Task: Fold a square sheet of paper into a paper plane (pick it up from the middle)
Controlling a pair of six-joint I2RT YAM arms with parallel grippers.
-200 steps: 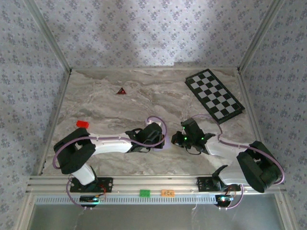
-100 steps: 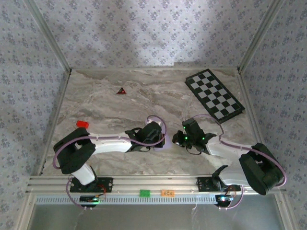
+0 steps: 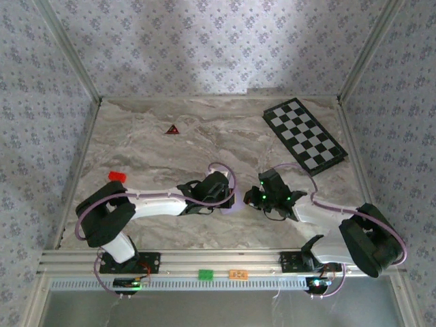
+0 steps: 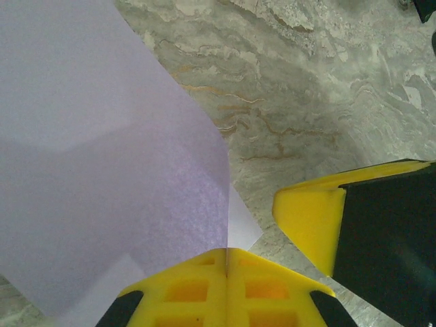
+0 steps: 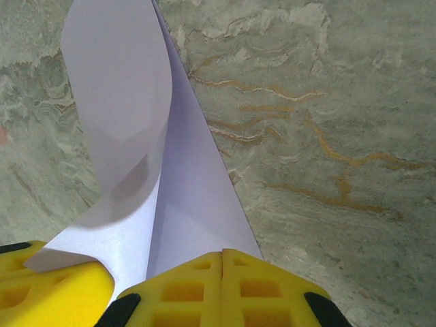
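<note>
The square sheet of paper (image 4: pixel 102 170) is pale lilac and bowed up into a curve off the marble table, with a small corner (image 4: pixel 242 228) poking out beside the jaws. My left gripper (image 4: pixel 227 251) is shut on its edge. My right gripper (image 5: pixel 223 253) is shut on another edge of the same paper (image 5: pixel 184 197), which curls over at the top (image 5: pixel 116 88). In the top view the two grippers, left (image 3: pixel 231 201) and right (image 3: pixel 248 199), meet near the table's middle front with a sliver of paper (image 3: pixel 236 207) between them. No paper plane shape has formed.
A black-and-white checkered board (image 3: pixel 304 135) lies at the back right. A small dark red triangle (image 3: pixel 172 129) sits at the back left and a red block (image 3: pixel 118 176) near the left arm. The right gripper's yellow finger (image 4: pixel 317 221) is close beside my left jaws.
Both grippers stay shut and close together. The left wrist has shifted slightly, and a little more lilac paper shows between the grippers in the top view.
</note>
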